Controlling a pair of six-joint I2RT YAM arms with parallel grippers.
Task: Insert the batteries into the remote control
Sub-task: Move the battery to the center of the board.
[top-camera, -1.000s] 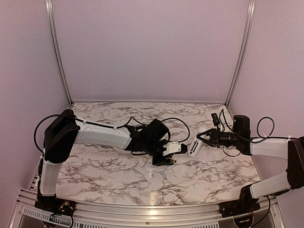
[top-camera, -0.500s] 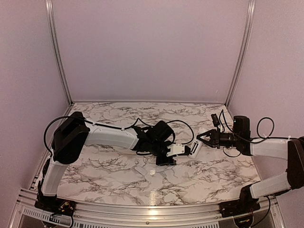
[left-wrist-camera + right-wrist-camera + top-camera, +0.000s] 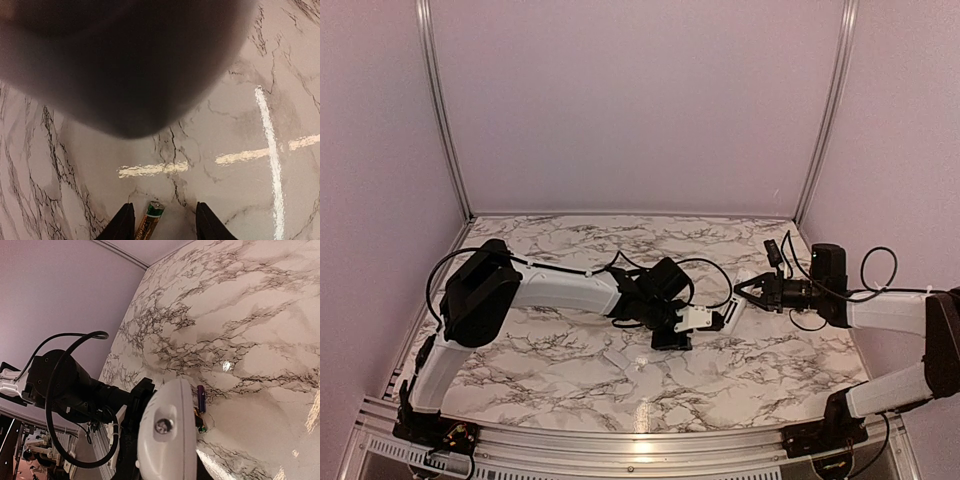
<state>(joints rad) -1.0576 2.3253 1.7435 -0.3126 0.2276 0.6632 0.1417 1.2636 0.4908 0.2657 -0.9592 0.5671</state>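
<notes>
The white remote control [image 3: 728, 313] is held off the table by my right gripper [image 3: 748, 292], which is shut on its far end. In the right wrist view its rounded white end [image 3: 165, 435] fills the bottom centre. My left gripper [image 3: 672, 338] is down at the table just left of the remote. It is open in the left wrist view [image 3: 165, 224]. A battery [image 3: 150, 222] with a green end and copper body lies on the table between its fingers, nearer the left finger [image 3: 122, 224]. Two batteries, one purple [image 3: 200, 397] and one green-ended [image 3: 201, 426], show beside the remote.
A small white piece [image 3: 640, 362] lies on the marble table in front of the left gripper. Pale reflections of light form a cross on the table. A dark blurred shape [image 3: 125, 60] covers the upper left wrist view. Cables [image 3: 700, 265] loop behind the left wrist.
My left arm has reached further right and its gripper now sits close against the remote's left side. The right arm and the remote have not moved.
</notes>
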